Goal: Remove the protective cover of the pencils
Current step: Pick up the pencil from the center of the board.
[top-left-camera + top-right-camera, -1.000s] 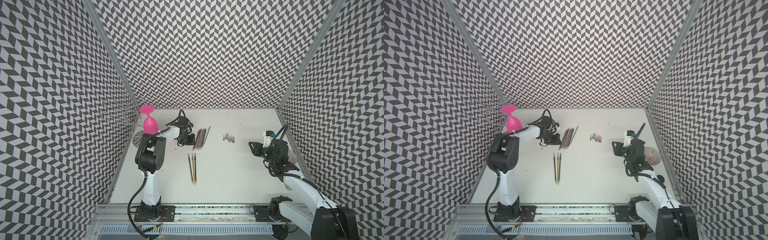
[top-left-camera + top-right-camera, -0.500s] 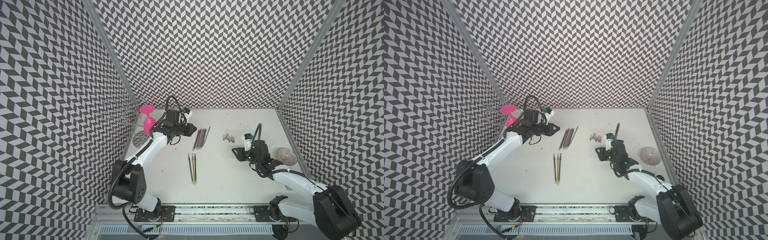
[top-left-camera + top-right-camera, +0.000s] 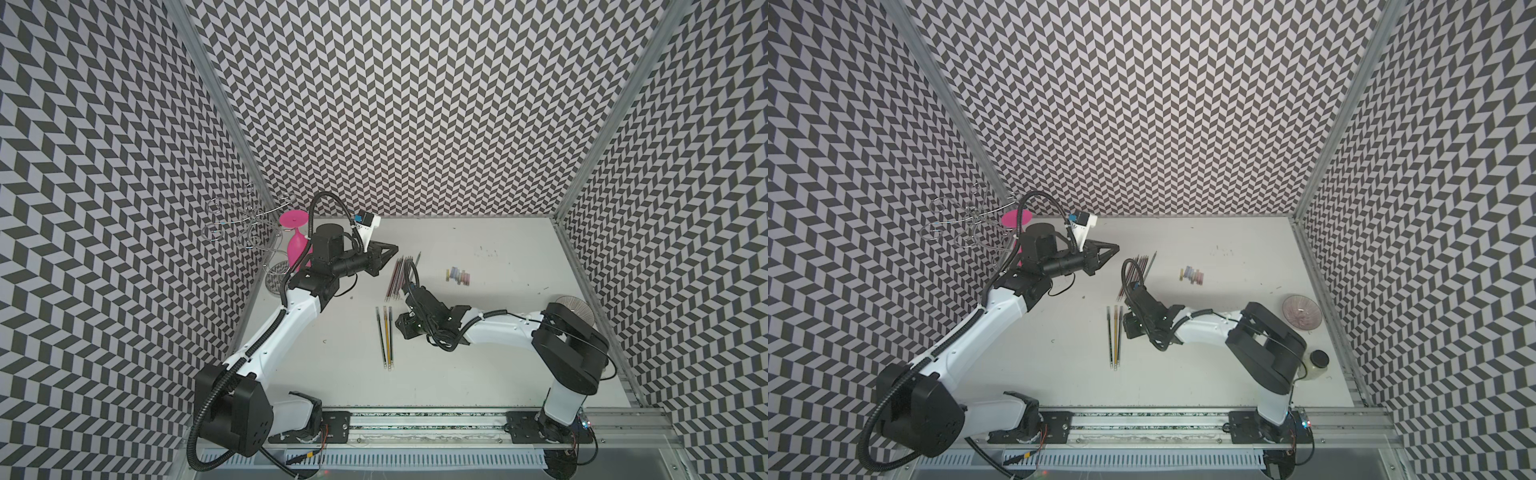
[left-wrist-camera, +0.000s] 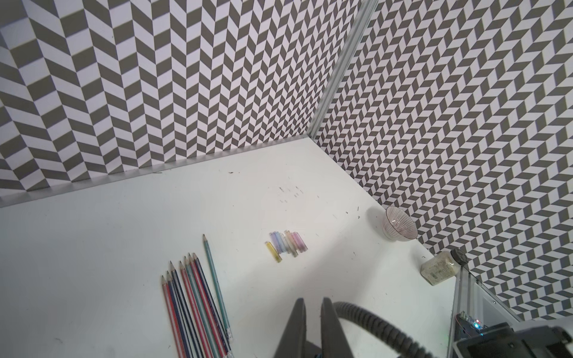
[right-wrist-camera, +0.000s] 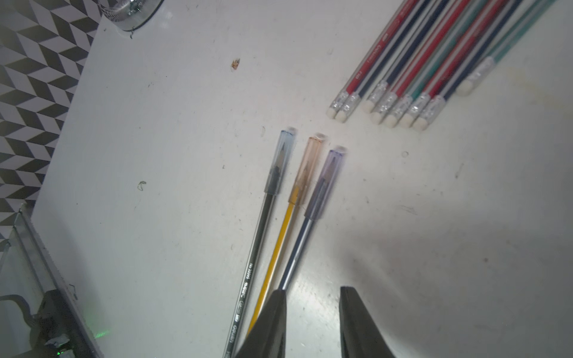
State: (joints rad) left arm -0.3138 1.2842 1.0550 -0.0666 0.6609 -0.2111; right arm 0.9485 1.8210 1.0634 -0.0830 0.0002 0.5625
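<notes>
Three pencils [image 3: 384,336] [image 3: 1114,336] lie side by side mid-table, each with a clear protective cover on its tip: grey-blue [image 5: 280,161], orange [image 5: 307,170] and purple [image 5: 325,183]. My right gripper [image 5: 312,290] [image 3: 405,330] hovers low at their right side, open and empty; one finger [image 5: 276,313] hides part of the blue pencil. A bundle of bare pencils [image 3: 397,276] [image 4: 198,310] lies further back. Several loose covers [image 3: 457,275] [image 4: 286,245] sit in a row to its right. My left gripper [image 4: 312,302] [image 3: 390,249] hangs slightly open and empty, left of the bundle.
A pink glass [image 3: 296,245] and a wire rack [image 3: 245,224] stand at the back left by the wall. A ribbed bowl [image 3: 1301,311] [image 4: 398,227] and a small jar [image 3: 1316,365] [image 4: 440,271] sit along the right edge.
My right gripper has swept left from the table's right side to the three capped pencils. My left arm has unfolded and risen, its gripper staying left of the bundle.
</notes>
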